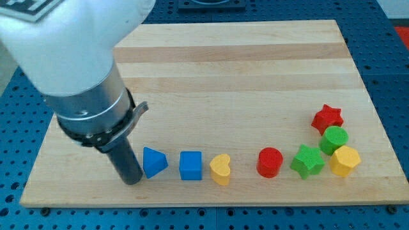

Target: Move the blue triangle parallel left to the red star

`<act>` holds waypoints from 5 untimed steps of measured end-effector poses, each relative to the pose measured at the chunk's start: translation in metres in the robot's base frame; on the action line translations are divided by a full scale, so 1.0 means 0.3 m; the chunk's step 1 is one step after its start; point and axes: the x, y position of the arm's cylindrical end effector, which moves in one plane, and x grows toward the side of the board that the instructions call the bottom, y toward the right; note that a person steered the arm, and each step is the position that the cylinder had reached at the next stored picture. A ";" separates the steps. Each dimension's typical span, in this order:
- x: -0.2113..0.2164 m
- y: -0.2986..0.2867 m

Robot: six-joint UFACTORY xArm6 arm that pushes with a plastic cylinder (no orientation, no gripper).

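Note:
The blue triangle (154,161) lies near the board's bottom edge at the view's left. My tip (132,181) rests on the board just left of it, touching or nearly touching its left side. The red star (327,118) sits at the view's right, higher up the board than the triangle and far from it. The rod comes down from the large white and grey arm at the view's top left.
A blue cube (190,165), a yellow heart (220,169) and a red cylinder (270,161) stand in a row right of the triangle. A green star (307,161), a green cylinder (334,139) and a yellow block (345,160) cluster below the red star. The wooden board (243,70) ends close below the row.

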 end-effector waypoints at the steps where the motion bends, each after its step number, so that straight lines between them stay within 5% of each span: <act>1: -0.029 0.060; 5: -0.152 0.280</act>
